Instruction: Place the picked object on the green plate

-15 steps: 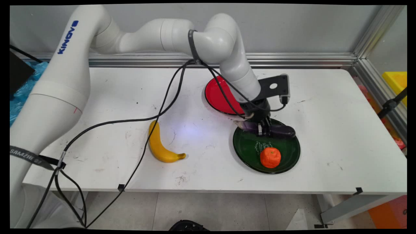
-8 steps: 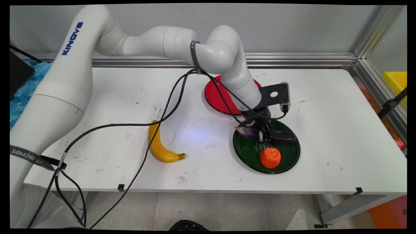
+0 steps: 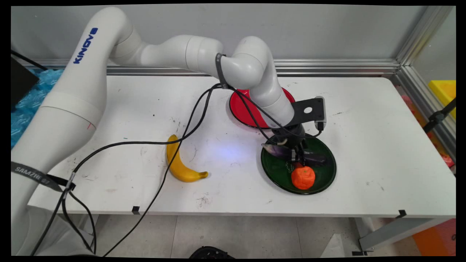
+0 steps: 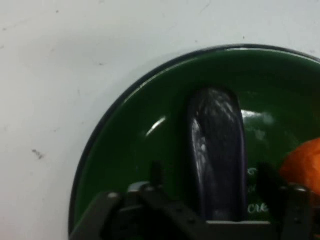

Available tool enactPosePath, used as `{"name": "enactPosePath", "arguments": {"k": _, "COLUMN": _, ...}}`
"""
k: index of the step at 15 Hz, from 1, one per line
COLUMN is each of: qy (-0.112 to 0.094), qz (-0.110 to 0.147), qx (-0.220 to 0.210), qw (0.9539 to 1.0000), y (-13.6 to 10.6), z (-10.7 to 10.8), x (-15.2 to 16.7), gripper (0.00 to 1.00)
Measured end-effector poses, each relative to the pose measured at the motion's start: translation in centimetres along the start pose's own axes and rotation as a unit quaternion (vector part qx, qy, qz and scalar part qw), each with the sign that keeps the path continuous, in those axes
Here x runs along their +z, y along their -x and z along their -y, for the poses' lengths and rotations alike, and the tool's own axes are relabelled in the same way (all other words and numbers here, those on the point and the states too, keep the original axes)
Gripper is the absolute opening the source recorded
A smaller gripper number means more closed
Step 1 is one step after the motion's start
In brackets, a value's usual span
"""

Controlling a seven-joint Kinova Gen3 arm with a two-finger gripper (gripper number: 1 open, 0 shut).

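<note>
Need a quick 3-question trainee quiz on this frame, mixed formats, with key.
1. True or false: the orange sits on the green plate.
2. What lies between the fingers of the gripper? A carrot; B eggplant; C orange.
3. Fill in: the far plate is coloured ___.
Key: 1 true; 2 B; 3 red.

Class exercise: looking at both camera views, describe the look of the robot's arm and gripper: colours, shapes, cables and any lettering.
The arm is glossy white, built of rounded tubular links, with blue KINOVA lettering. Black cables hang from it, strapped on by a black band. The gripper is black, with a jointed linkage and two fingers.
</note>
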Motion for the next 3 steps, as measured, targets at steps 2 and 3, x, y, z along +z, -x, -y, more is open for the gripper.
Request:
{"name": "enactPosePath", "arguments": {"k": 2, "qy": -0.003, "qz": -0.004, "qx": 0.002, "qw": 1.0, "y": -0.25, "z": 0.21, "x": 0.11, "gripper": 1.0}}
{"name": "enactPosePath", "arguments": {"k": 3, "qy": -0.004, "qz": -0.006, "qx": 0.003, "qw": 1.0, "y": -0.4, "z": 0.35, "x": 0.08, "gripper": 1.0}}
